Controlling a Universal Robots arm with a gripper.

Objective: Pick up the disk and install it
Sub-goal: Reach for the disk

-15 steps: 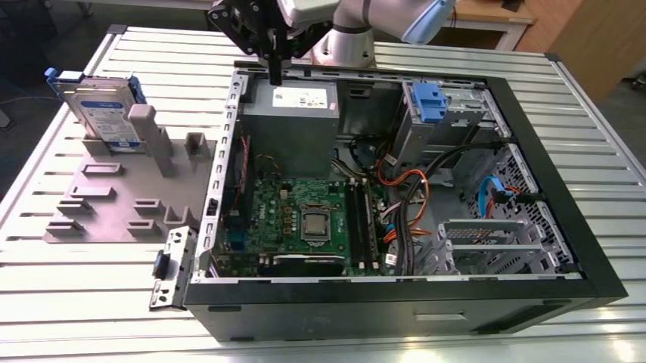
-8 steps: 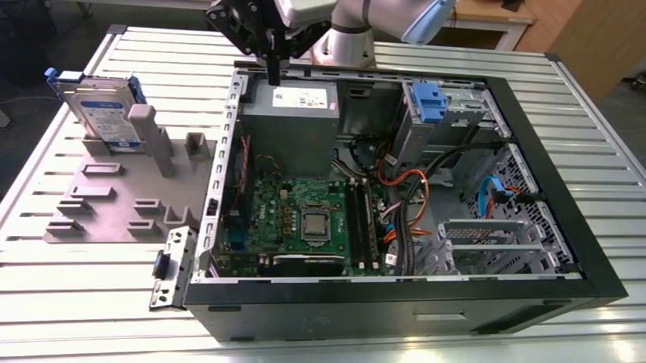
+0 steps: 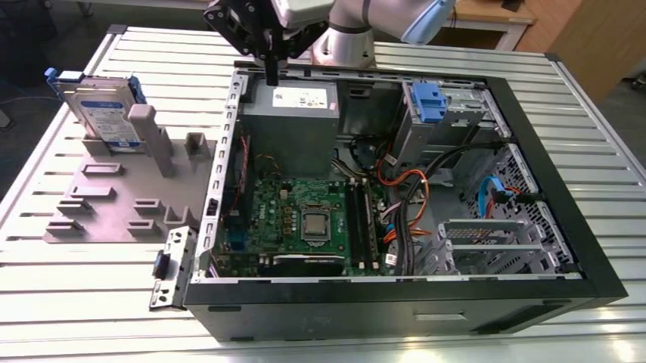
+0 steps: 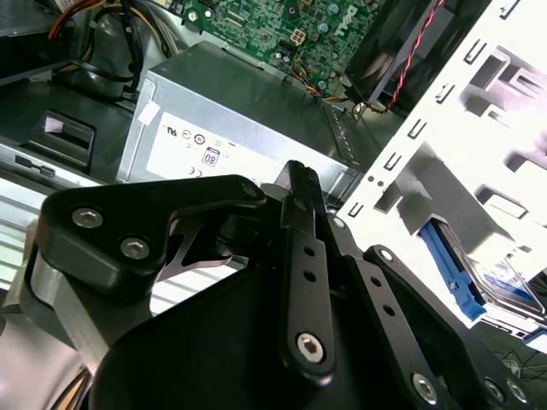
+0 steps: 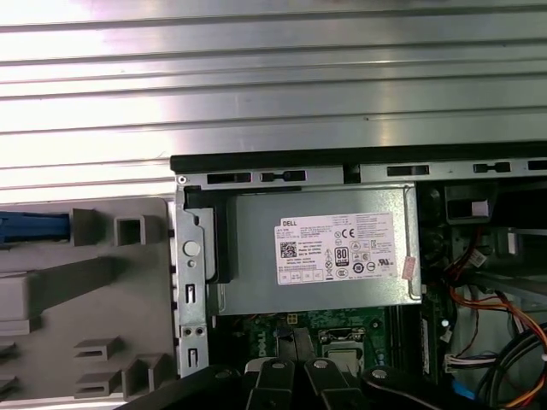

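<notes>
Gripper (image 3: 271, 74), closed and empty, hangs over the case's (image 3: 353, 302) power supply (image 3: 287, 128). At its eight o'clock in the exterior view, the disk (image 3: 101, 113) stands in the holder (image 3: 111, 204).

One disk (image 3: 101, 113), one other blue carrier (image 3: 428, 102), one grey holder (image 3: 111, 198), one computer case (image 3: 383, 304), one power supply (image 3: 293, 115).

The exterior view looks down at a slant from above the table (image 3: 71, 302), far enough off to take in the whole open computer case (image 3: 404, 310). The first wrist view faces straight down on the power supply (image 5: 256, 256) from closer in. The second wrist view peers past the gripper (image 4: 299, 175), very near, at that same power supply, which all three views share.
</notes>
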